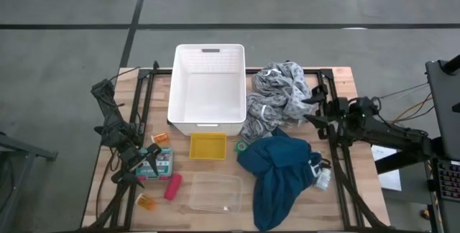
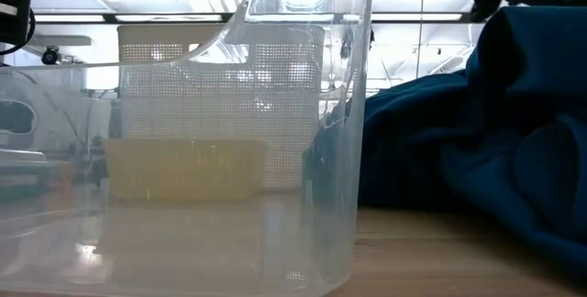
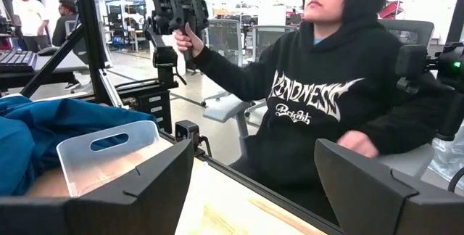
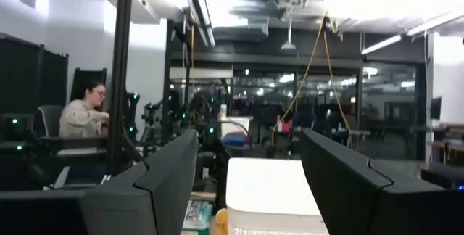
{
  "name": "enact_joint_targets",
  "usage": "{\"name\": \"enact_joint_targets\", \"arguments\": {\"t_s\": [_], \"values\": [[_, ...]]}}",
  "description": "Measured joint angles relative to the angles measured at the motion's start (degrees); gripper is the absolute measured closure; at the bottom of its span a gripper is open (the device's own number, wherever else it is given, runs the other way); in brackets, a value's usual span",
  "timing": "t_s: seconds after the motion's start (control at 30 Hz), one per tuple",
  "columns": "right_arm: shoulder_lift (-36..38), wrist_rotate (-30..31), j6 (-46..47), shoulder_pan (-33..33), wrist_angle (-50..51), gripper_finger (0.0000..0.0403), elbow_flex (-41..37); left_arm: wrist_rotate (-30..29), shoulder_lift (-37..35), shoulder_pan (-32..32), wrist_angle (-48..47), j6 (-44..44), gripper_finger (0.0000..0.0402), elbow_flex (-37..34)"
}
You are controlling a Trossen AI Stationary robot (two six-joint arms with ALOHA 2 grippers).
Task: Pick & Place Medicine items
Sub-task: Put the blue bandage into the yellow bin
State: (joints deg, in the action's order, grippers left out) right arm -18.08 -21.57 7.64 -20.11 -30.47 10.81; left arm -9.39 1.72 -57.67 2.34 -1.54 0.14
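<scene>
I see the medicine items mostly bunched at 8 o'clock on the table: a white labelled box [image 1: 156,162] with teal on it, an orange pill bottle [image 1: 161,139] just past it toward the basket, a pink-red cylinder [image 1: 172,187] nearer the front edge, a second orange pill bottle [image 1: 146,203] at the front left. A dark green roll [image 1: 242,147] sits near centre, touching the teal-blue cloth [image 1: 279,177], and a white bottle [image 1: 323,180] lies against that cloth's right edge at 4 o'clock. My left gripper [image 1: 134,162] is right beside the white box, fingers [image 3: 138,191] spread wide, nothing between them. A clear plastic bin [image 1: 214,193] is at 6 o'clock, a yellow tray [image 1: 207,146] at centre, a white basket [image 1: 208,87] at 12 o'clock, a grey patterned cloth [image 1: 277,96] at 2 o'clock. My right gripper [image 1: 316,111] is moving at 3 o'clock by the grey cloth, fingers [image 4: 159,184] apart, empty. A person in a black hoodie [image 3: 326,97] sits beyond the table, one hand [image 3: 185,40] on a control handle.
</scene>
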Motion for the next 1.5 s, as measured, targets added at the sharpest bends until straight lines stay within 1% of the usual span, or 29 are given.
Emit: {"name": "enact_joint_targets", "arguments": {"t_s": [0.1, 0.13, 0.2, 0.33, 0.37, 0.43, 0.57, 0.73, 0.83, 0.93, 1.0, 1.1, 1.13, 1.17, 1.23, 1.33, 1.5], "values": [[-6.45, -0.41, 2.44, -0.01, 0.25, 0.0165, 3.07, 0.02, 0.02, 0.0, 0.0, 0.0, 0.011, 0.0], [-8.59, -1.36, 3.42, -0.01, 0.3, 0.0165, 4.19, 0.02, 0.01, 0.0, -0.01, 0.0, 0.011, 0.0], [-13.05, -5.32, 5.05, 0.07, 0.19, 0.0165, 6.39, 0.02, 0.02, 0.0, -0.02, 0.0, 0.011, 0.0], [-22.11, -18.05, 5.38, 2.1, 0.13, 0.0165, 9.46, 0.01, 0.0, 0.0, -0.02, -0.02, 0.011, 0.0], [-24.25, -19.29, 5.04, 3.12, 0.34, 0.0165, 10.05, 0.01, 0.01, 0.0, 0.01, -0.01, 0.011, 0.0], [-27.95, -19.09, 3.86, 5.62, 0.35, 0.0165, 11.5, 0.01, 0.02, 0.0, -0.01, -0.01, 0.011, 0.0], [-33.62, -13.08, 0.2, 11.01, 0.23, 0.0165, 14.93, 0.02, 0.02, 0.0, 0.0, 0.0, 0.011, 0.0], [-37.36, -8.34, -5.3, 18.13, 0.06, 0.0165, 18.77, 0.02, 0.02, 0.0, 0.0, -0.02, 0.011, 0.0], [-39.17, -2.23, -6.38, 23.29, 0.22, 0.0165, 20.06, 0.02, 0.02, 0.0, 0.0, -0.02, 0.011, 0.0], [-40.81, 6.86, -6.34, 28.71, 1.0, 0.0165, 20.91, 0.02, 0.02, 0.0, -0.02, -0.02, 0.011, 0.0], [-42.08, 14.92, -5.81, 32.33, 1.49, 0.0165, 21.26, 0.02, 0.02, 0.0, 0.0, -0.02, 0.011, 0.0], [-44.65, 28.76, -3.72, 36.89, 1.57, 0.0165, 22.11, 0.02, 0.02, 0.0, -0.01, -0.02, 0.011, 0.0], [-45.61, 32.42, -3.29, 38.07, 1.57, 0.0165, 22.57, 0.02, 0.02, 0.0, -0.02, -0.02, 0.011, 0.0], [-46.75, 34.81, -3.08, 39.12, 1.56, 0.0165, 23.14, 0.02, 0.02, 0.0, 0.01, -0.01, 0.011, 0.0], [-49.35, 36.21, -3.19, 40.62, 1.52, 0.0165, 24.43, 0.02, 0.02, 0.0, 0.0, -0.02, 0.011, 0.0], [-53.64, 36.18, -3.34, 42.15, 1.65, 0.0165, 26.59, 0.02, 0.02, 0.0, -0.01, -0.02, 0.011, 0.0], [-59.85, 36.81, -5.2, 42.46, 3.11, 0.0165, 31.2, 0.0, 0.0, 0.0, -0.02, 0.0, 0.011, 0.0]]}}
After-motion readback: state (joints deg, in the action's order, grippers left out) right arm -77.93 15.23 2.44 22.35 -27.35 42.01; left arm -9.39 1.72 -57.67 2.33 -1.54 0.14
